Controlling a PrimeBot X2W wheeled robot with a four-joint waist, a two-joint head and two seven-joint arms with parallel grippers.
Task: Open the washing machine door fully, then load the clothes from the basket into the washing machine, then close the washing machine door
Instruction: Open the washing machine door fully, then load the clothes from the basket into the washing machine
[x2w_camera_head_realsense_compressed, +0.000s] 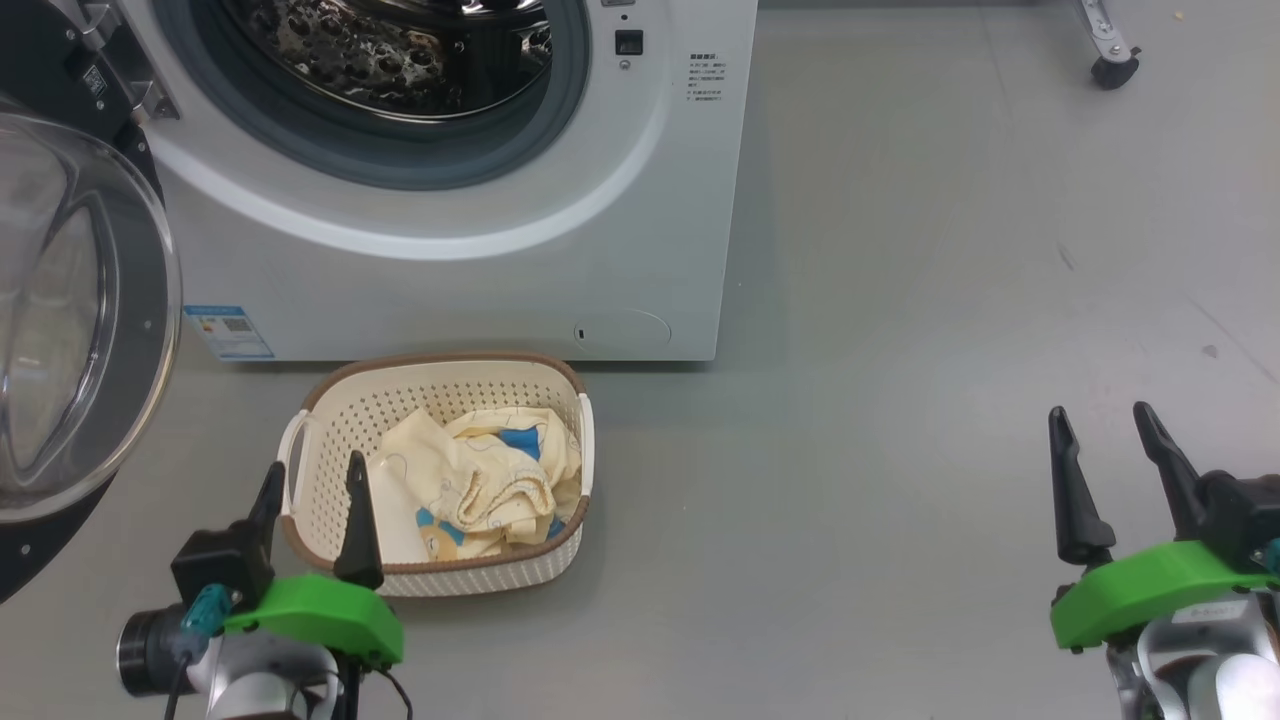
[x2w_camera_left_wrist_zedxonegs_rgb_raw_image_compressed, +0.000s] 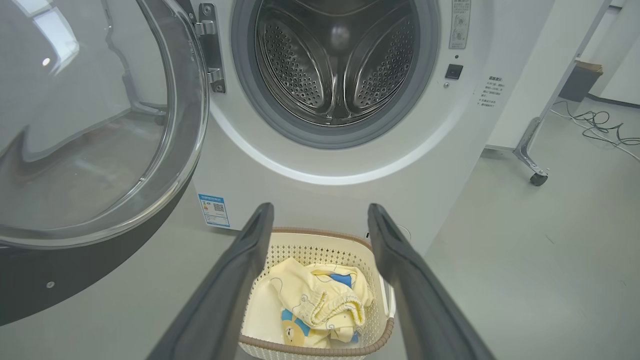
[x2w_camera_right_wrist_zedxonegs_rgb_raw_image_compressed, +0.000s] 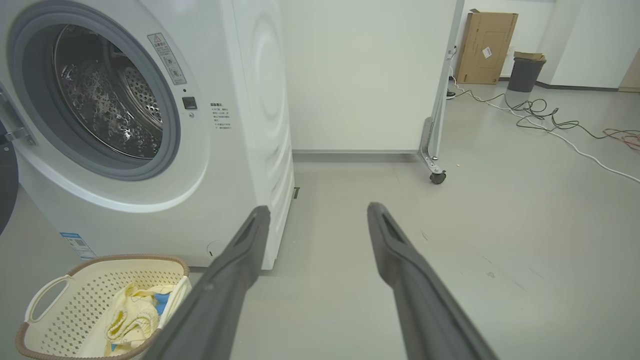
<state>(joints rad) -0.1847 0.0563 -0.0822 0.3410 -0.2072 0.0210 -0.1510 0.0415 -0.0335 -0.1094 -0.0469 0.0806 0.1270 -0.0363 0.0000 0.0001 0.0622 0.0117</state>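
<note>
head view: washing machine door (x2w_camera_head_realsense_compressed: 60, 320) swung wide open
basket (x2w_camera_head_realsense_compressed: 440, 358): on floor (x2w_camera_head_realsense_compressed: 900, 400) before washing machine (x2w_camera_head_realsense_compressed: 480, 290), holding clothes (x2w_camera_head_realsense_compressed: 480, 475)
left gripper (x2w_camera_head_realsense_compressed: 315, 465): jaws spread, near basket
right gripper (x2w_camera_head_realsense_compressed: 1099, 410): jaws spread, well apart from basket

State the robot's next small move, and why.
Probably lower the open left hand onto the pale yellow bear-print clothes in the cream perforated plastic basket: the black-rimmed round glass door already stands swung wide, the steel drum looks empty, and that hand hovers at the basket's near rim.
</note>
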